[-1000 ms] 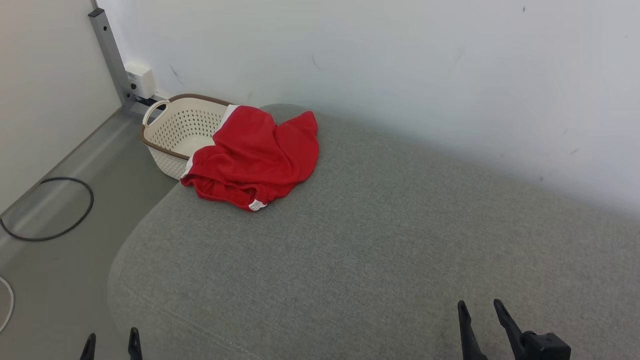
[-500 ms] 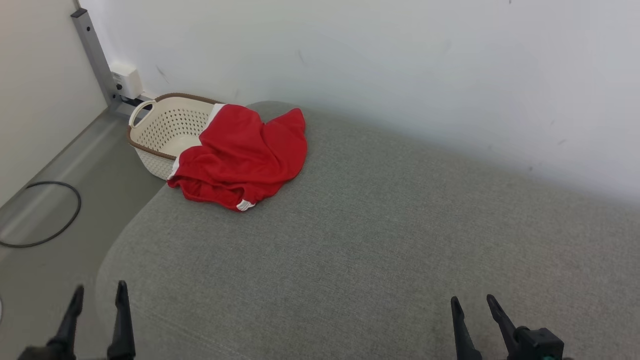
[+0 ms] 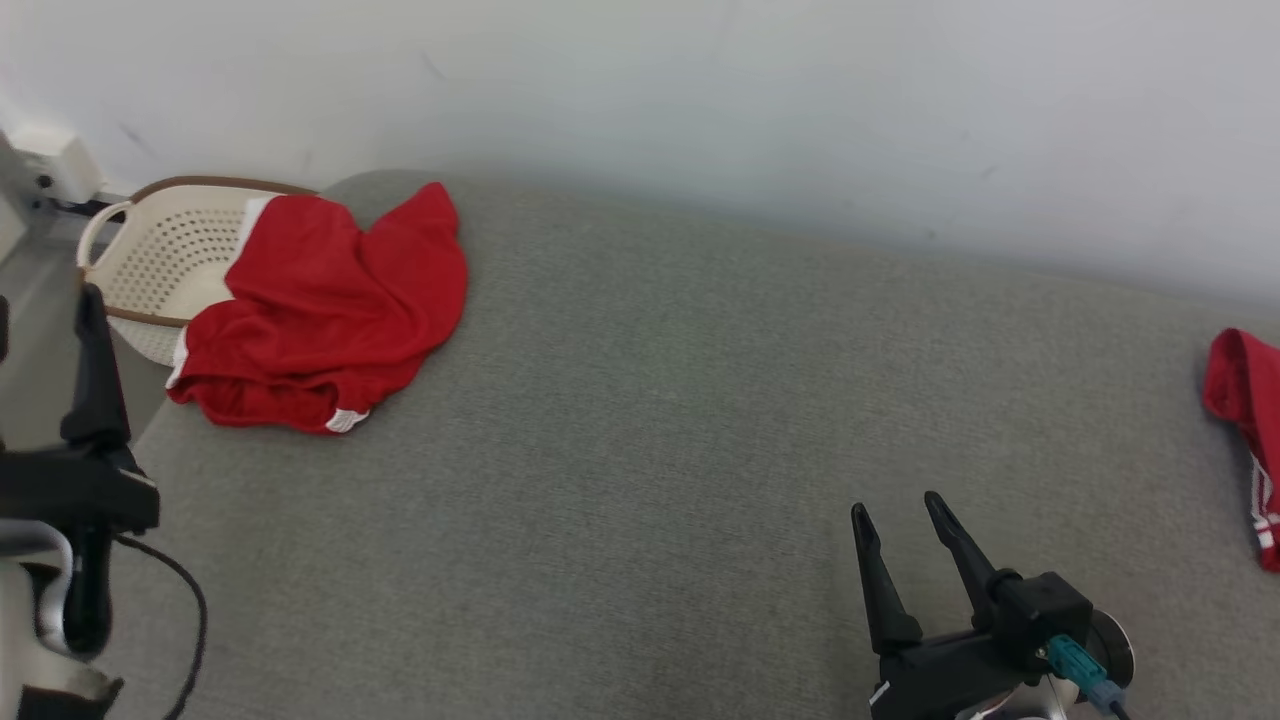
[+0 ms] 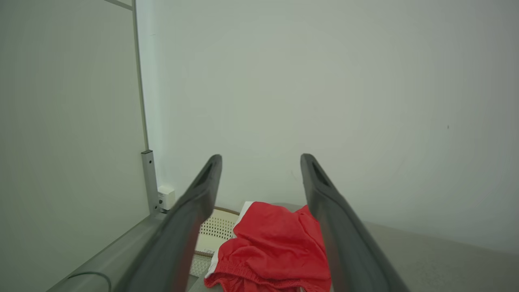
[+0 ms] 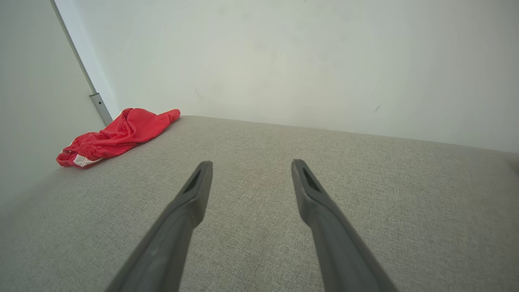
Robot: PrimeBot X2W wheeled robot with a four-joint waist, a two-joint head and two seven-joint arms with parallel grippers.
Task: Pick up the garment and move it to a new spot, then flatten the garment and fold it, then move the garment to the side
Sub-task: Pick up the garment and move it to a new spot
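garment [image 3: 320, 310]: draped over basket [image 3: 150, 255] rim, cushion [image 3: 650, 400]
left gripper [image 4: 261, 157]: held wide, empty
right gripper [image 3: 895, 502]: held wide, empty

Soft, diffuse light leaves the white wall [image 3: 700, 90] bright and the grey cushion [image 3: 650, 450] evenly lit. In the head view, which is slightly soft overall, a faint shadow band follows their junction from ten to three o'clock, and a thin shadow edges the red garment [image 3: 320, 310] toward seven o'clock. In the wrist views the left gripper [image 4: 261, 159] and right gripper [image 5: 251, 163] blur toward six o'clock. There the corners darken, and the metal post [image 4: 146, 174] leans at nine o'clock with wide-angle distortion.
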